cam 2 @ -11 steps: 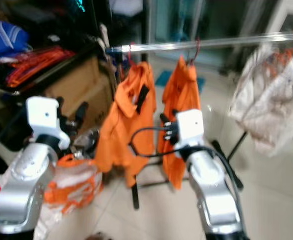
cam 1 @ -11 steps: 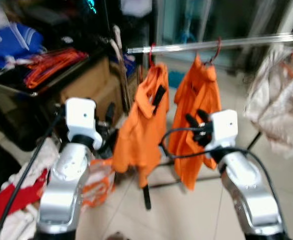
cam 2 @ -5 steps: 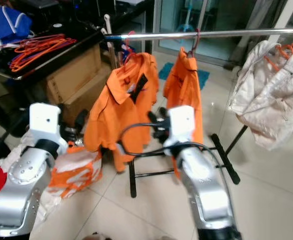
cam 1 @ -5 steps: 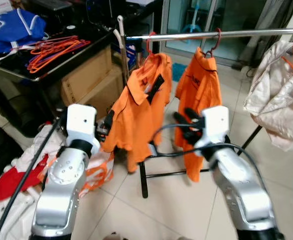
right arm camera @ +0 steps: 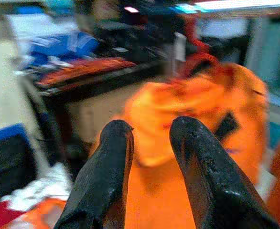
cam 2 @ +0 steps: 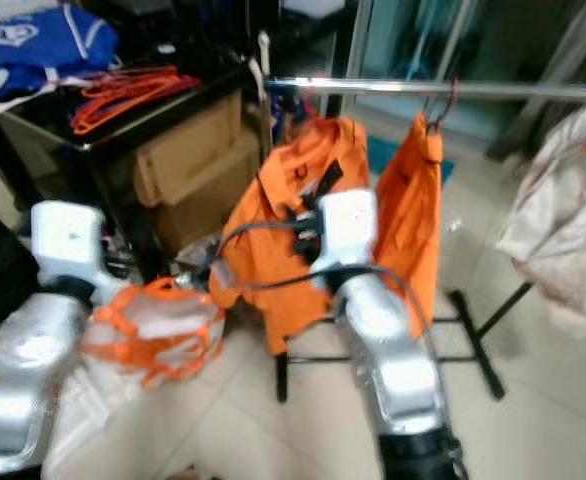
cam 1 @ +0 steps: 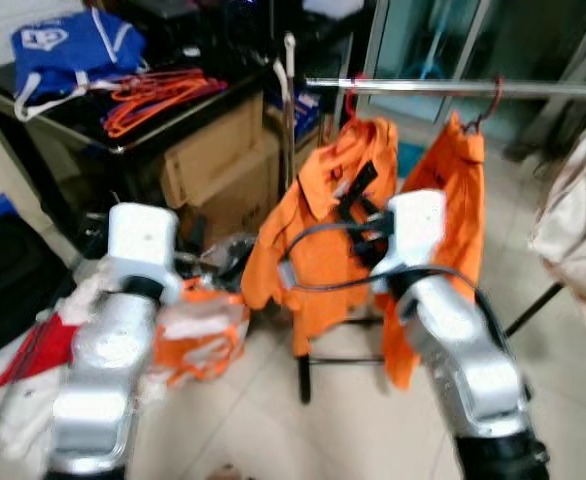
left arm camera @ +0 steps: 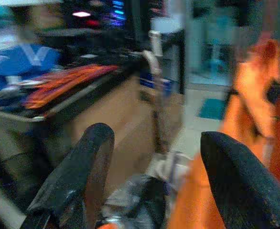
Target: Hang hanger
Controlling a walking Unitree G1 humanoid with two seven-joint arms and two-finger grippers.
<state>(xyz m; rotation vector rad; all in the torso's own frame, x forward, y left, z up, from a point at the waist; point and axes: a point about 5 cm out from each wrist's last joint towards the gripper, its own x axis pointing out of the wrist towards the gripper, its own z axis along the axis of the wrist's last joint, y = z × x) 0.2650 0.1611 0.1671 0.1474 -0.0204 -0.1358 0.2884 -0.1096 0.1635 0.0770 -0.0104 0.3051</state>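
Observation:
A metal rail (cam 1: 443, 88) carries two orange shirts on red hangers, side by side. Several loose orange hangers (cam 1: 158, 90) lie piled on the black table (cam 1: 188, 125) at the back left. My right gripper (right arm camera: 152, 125) is raised in front of the left orange shirt, fingers a little apart with nothing between them. My left gripper (left arm camera: 156, 138) is held up at the left, wide open and empty, pointing toward the table and the rack's end post (left arm camera: 155, 71). The views are blurred.
Cardboard boxes (cam 1: 223, 170) stand under the table. A blue bag (cam 1: 68, 45) lies on it. An orange-and-white bag (cam 1: 203, 335) and loose red and white clothes (cam 1: 28, 355) cover the floor at the left. A white garment (cam 1: 578, 215) hangs at the right. The rack's black foot (cam 1: 305, 375) stands ahead.
The camera has swung left, so the rack and shirts sit further right in the picture. My right gripper now lies before the left orange shirt instead of the right one.

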